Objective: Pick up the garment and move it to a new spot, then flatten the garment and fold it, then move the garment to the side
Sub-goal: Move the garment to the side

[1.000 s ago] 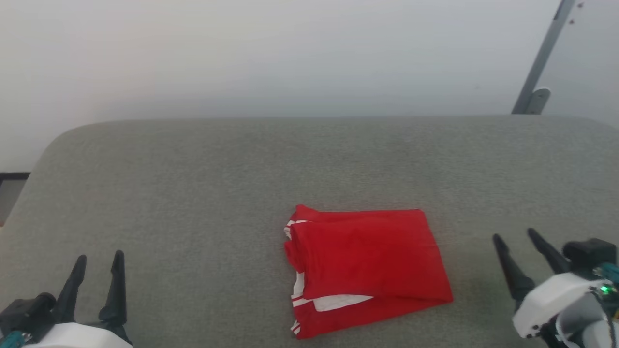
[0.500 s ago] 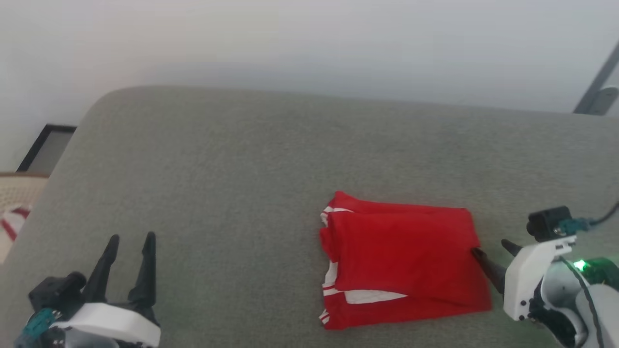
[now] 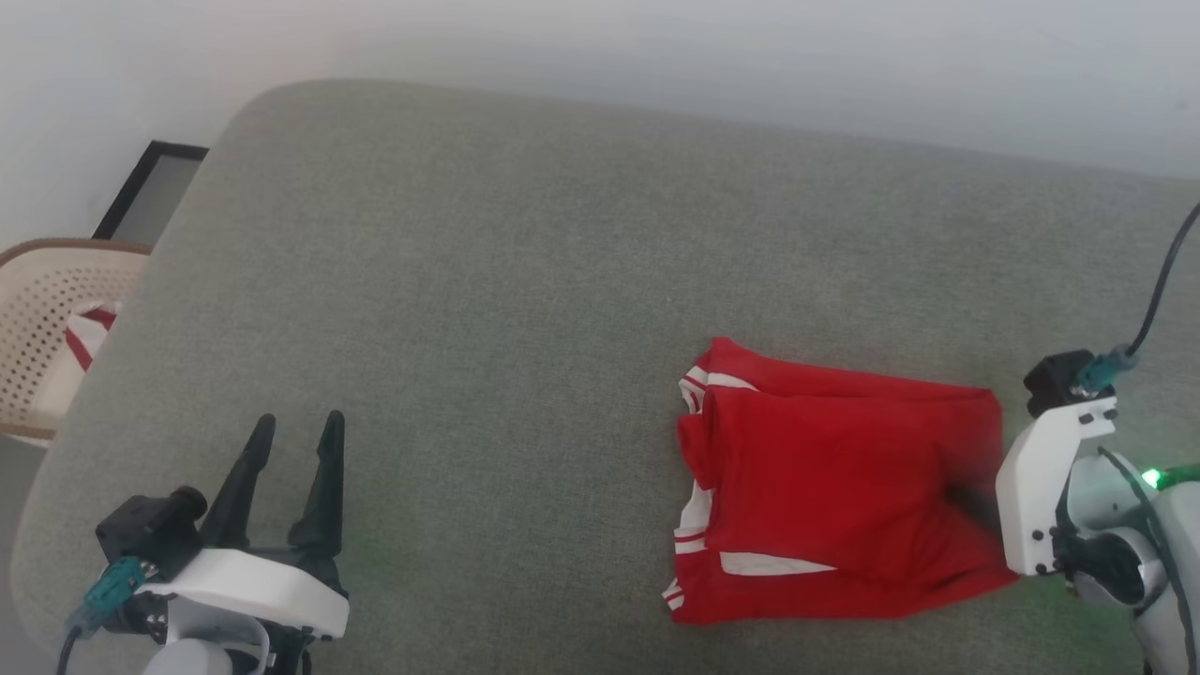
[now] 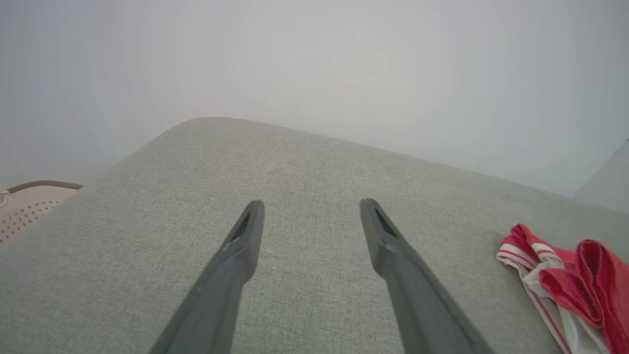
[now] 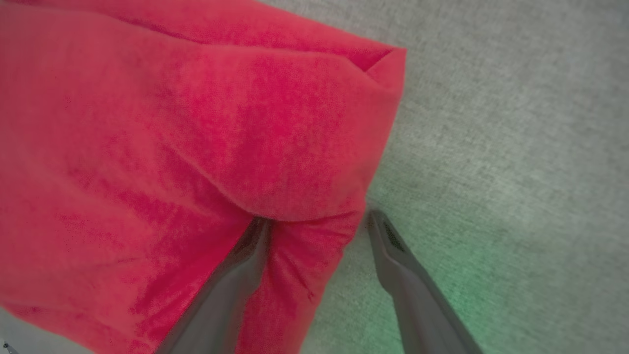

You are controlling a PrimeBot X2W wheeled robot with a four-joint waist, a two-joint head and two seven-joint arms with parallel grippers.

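The garment (image 3: 834, 487) lies folded on the grey cushion, plain red on top, with white and striped trim along its left side. In the right wrist view my right gripper (image 5: 317, 221) is open and straddles the garment (image 5: 196, 147) at its edge. One finger (image 5: 245, 255) is tucked under a red fold, the other rests on the cushion beside it. Its white housing (image 3: 1041, 487) sits at the garment's right edge in the head view. My left gripper (image 3: 300, 427) stands open and empty, far left of the garment. In the left wrist view that left gripper (image 4: 310, 204) holds nothing, and the garment (image 4: 565, 275) shows at the right.
The grey cushioned surface (image 3: 525, 281) has a rounded far-left corner. Off its left edge stands a pale perforated basket (image 3: 37, 319) holding a red-and-white striped item (image 3: 84, 333), with a dark frame (image 3: 150, 192) behind. A dark cable (image 3: 1162, 281) rises from my right wrist. A white wall lies beyond.
The head camera has tilted down and turned. My right gripper has moved in from the bare cushion to the garment's right edge, one finger sliding under a fold. The left gripper stays open.
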